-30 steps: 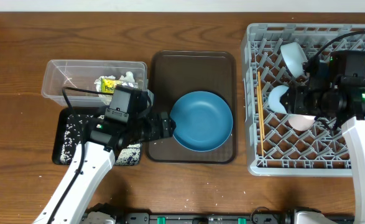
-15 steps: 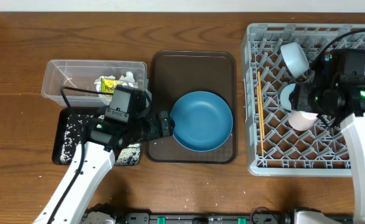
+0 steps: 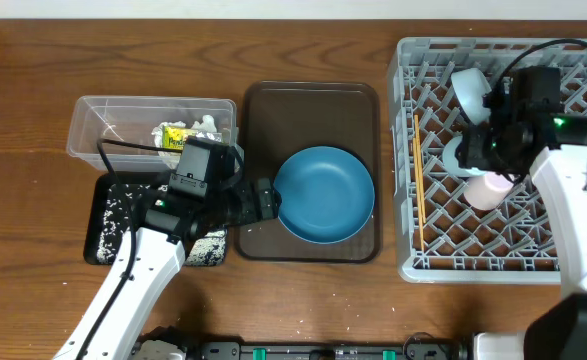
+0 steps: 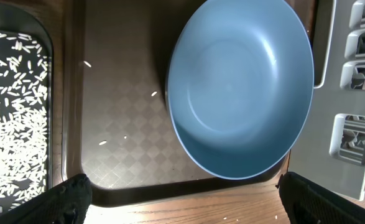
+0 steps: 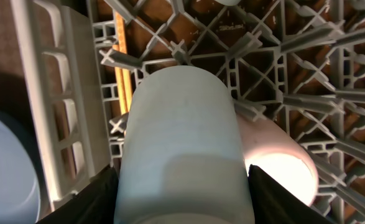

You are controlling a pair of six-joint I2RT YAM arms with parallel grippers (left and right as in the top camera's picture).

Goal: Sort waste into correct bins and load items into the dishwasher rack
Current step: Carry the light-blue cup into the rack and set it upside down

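Right wrist: light-blue plastic cup (image 5: 182, 124), long axis running up-frame, over grey pegged rack (image 5: 306, 74)
Right tool (image 5: 182, 186): clamped on that cup
Left tool (image 4: 188, 199): spread wide

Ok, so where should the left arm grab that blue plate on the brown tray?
Take the blue plate by its left rim, coming from the left, where the open left gripper is. The plate is too wide to span, but its raised lip should let one finger go inside and one underneath. The rack crowds its right side.
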